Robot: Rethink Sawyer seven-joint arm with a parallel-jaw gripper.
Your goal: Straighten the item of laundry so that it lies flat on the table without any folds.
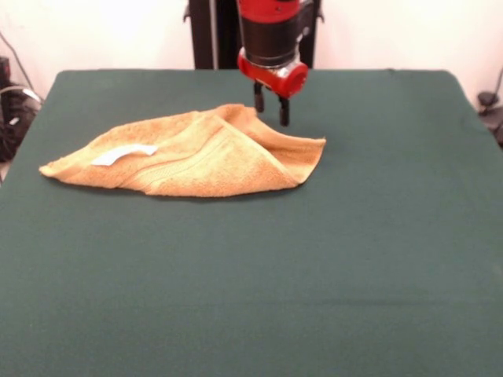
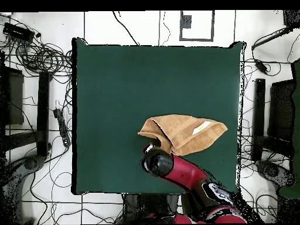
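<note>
Towel folded over itself, left of table centre; gripper poised at its far edge.

From the left in the front view: white tag faces up on the towel, a diagonal flap doubled across the right half. Gripper hangs beside that fold, jaws almost fully open, holding nothing. You'd do well to pinch only the top layer and draw it outward across the table. No containers present.

The towel just beside the gripper is rough, looped golden-orange terry cloth, with a flatter woven band and a smooth white tag. Under both, the table wears matt dark green cloth. The gripper's red housing looks glossy plastic.
</note>
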